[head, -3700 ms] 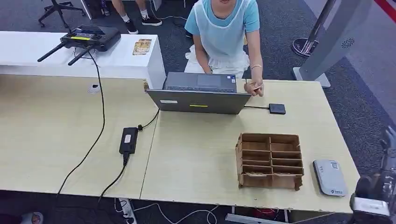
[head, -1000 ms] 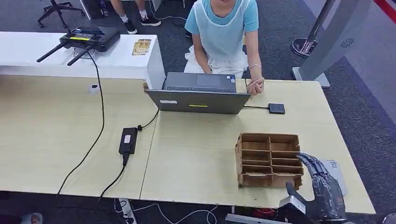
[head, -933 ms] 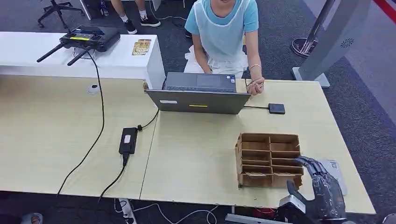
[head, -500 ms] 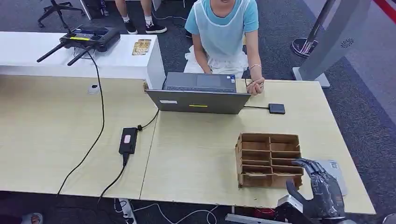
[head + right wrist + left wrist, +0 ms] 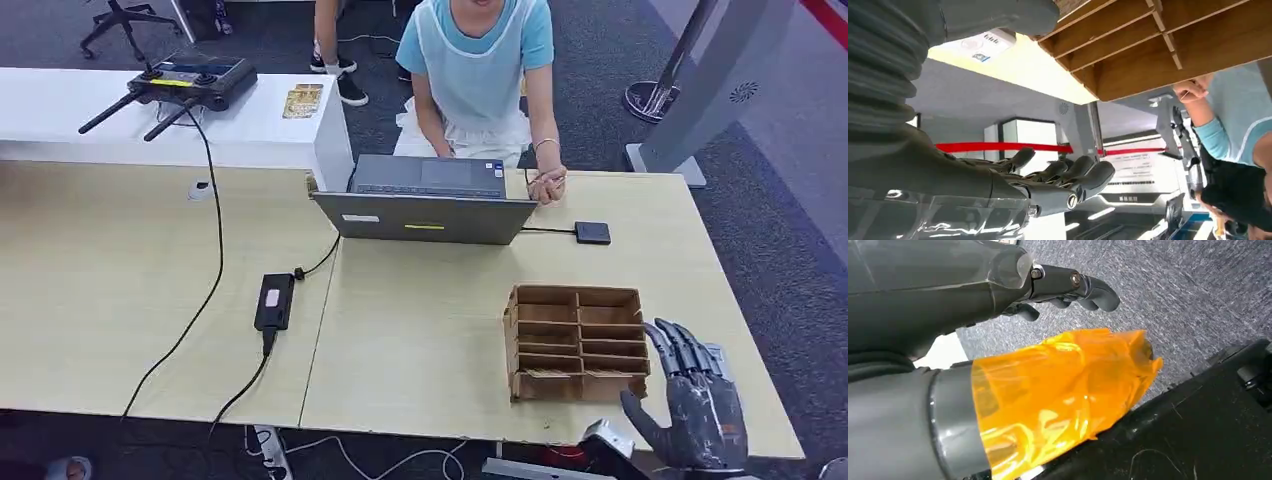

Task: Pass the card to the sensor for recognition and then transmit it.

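Observation:
A brown wooden card rack (image 5: 577,342) stands near the table's front right; a pale card edge (image 5: 540,374) shows in its nearest slot. My right hand (image 5: 692,400) hovers just right of the rack at the table's front edge, fingers stretched and apart, holding nothing. In the right wrist view that hand (image 5: 998,185) lies beside the rack (image 5: 1148,45), with a white device (image 5: 979,45) on the table beyond. A small black box (image 5: 593,233) is cabled to the laptop (image 5: 425,205). My left hand (image 5: 973,290) hangs over grey carpet, fingers loosely bent and holding nothing, orange film on its thumb.
A person in blue sits behind the laptop, one hand (image 5: 546,185) on the table's (image 5: 420,330) far edge. A black power adapter (image 5: 274,300) and its cables cross the table's middle left. A remote controller (image 5: 190,80) lies on the white side table.
My right hand came down from above the table's front right corner to the rack's right side. Over the last second its fingers straightened and it drew slightly right. Someone walks behind.

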### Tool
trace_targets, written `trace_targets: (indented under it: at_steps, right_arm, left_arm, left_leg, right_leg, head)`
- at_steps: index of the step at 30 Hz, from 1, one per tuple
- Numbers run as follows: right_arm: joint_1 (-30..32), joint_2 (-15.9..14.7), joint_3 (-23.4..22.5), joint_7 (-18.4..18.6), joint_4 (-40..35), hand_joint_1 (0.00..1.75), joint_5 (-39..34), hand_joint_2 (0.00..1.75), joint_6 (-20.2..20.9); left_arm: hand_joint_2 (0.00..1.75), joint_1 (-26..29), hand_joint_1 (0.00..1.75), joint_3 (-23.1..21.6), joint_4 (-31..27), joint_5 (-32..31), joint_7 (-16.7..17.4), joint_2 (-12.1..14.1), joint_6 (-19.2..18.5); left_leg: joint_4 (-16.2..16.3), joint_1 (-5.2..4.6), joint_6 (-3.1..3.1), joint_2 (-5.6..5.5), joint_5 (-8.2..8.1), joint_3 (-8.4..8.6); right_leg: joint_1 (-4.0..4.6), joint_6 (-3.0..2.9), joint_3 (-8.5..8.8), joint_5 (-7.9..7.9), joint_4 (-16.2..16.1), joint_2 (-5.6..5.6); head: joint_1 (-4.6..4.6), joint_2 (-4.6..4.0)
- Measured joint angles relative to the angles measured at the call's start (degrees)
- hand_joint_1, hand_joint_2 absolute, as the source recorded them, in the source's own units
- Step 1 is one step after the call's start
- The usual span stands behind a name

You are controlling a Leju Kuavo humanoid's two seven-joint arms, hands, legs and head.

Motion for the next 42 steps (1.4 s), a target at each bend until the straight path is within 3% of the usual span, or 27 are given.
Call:
trace_targets:
  at_steps: [11, 16, 18, 21, 26, 32, 35, 42]
  right_arm:
    - [0.9, -0.3, 1.8, 10.3, 0.0, 0.49, 17.6, 1.75, -1.6]
    - [0.3, -0.5, 3.6, 11.1, 0.6, 0.56, 19.2, 1.75, -1.4]
    - [-0.6, -0.7, 4.4, 11.3, 1.1, 0.72, 19.2, 1.75, -1.1]
    - [-1.9, -0.8, 6.1, 11.2, 2.1, 0.82, 18.9, 1.75, -0.3]
    - [-4.6, -0.8, 8.7, 10.3, 4.4, 0.73, 17.9, 1.75, 0.6]
    - [-7.2, -0.8, 10.9, 9.8, 6.9, 0.75, 16.9, 1.75, 1.2]
    - [-7.7, -0.8, 11.3, 9.7, 7.5, 0.59, 16.8, 1.75, 1.2]
    - [-8.8, -0.8, 12.2, 9.6, 9.2, 0.72, 15.2, 1.75, 1.4]
  left_arm:
    - [0.0, -0.1, 0.0, -0.7, 0.0, -1.8, 0.2, -0.3, -0.2]
    - [0.0, -0.2, 0.0, -1.0, 0.0, -2.3, 0.2, -0.3, -0.7]
    - [0.0, -0.3, 0.0, -1.3, 0.0, -2.6, 0.2, -0.3, -0.8]
    - [0.0, -0.5, 0.0, -1.8, 0.0, -3.2, 0.2, -0.5, -1.0]
    - [0.0, -0.7, 0.0, -2.2, 0.0, -3.9, 0.2, -0.7, -1.3]
    - [0.0, -0.9, 0.0, -2.7, 0.0, -4.3, 0.2, -0.8, -1.6]
    - [0.0, -0.9, 0.0, -2.8, 0.0, -4.3, 0.2, -0.8, -1.6]
    - [0.0, -0.9, 0.0, -3.3, 0.0, -5.0, 0.2, -0.8, -1.9]
  left_leg:
    - [0.0, 0.0, 0.0, 0.02, 0.0, 0.0]
    - [0.0, 0.0, 0.0, 0.02, 0.0, 0.0]
    - [0.0, 0.0, 0.0, 0.09, 0.0, 0.02]
    - [0.0, 0.0, 0.0, 0.07, 0.0, 0.01]
    - [0.0, 0.0, 0.0, 0.09, 0.0, 0.02]
    - [0.0, 0.0, 0.0, 0.09, 0.0, 0.02]
    - [0.0, 0.0, 0.0, 0.07, 0.0, 0.01]
    - [0.0, 0.0, 0.0, 0.08, 0.0, 0.01]
  right_leg:
    - [0.0, 0.0, 0.0, 0.0, 0.0, 0.02]
    - [0.01, 0.0, 0.01, 0.0, 0.0, 0.03]
    - [0.0, -0.02, 0.0, 0.02, 0.0, 0.08]
    - [0.0, -0.01, 0.01, 0.02, 0.0, 0.05]
    - [0.0, -0.01, 0.01, 0.03, 0.0, 0.08]
    - [0.0, -0.01, 0.01, 0.03, 0.0, 0.08]
    - [0.0, -0.01, 0.01, 0.03, 0.0, 0.06]
    - [0.0, -0.01, 0.01, 0.03, 0.0, 0.07]
  head:
    - [0.0, 0.0]
    - [0.0, 0.0]
    - [0.0, 0.0]
    - [0.0, 0.0]
    - [-0.02, 0.0]
    - [0.0, -0.02]
    - [0.0, -0.02]
    - [-0.02, -0.02]
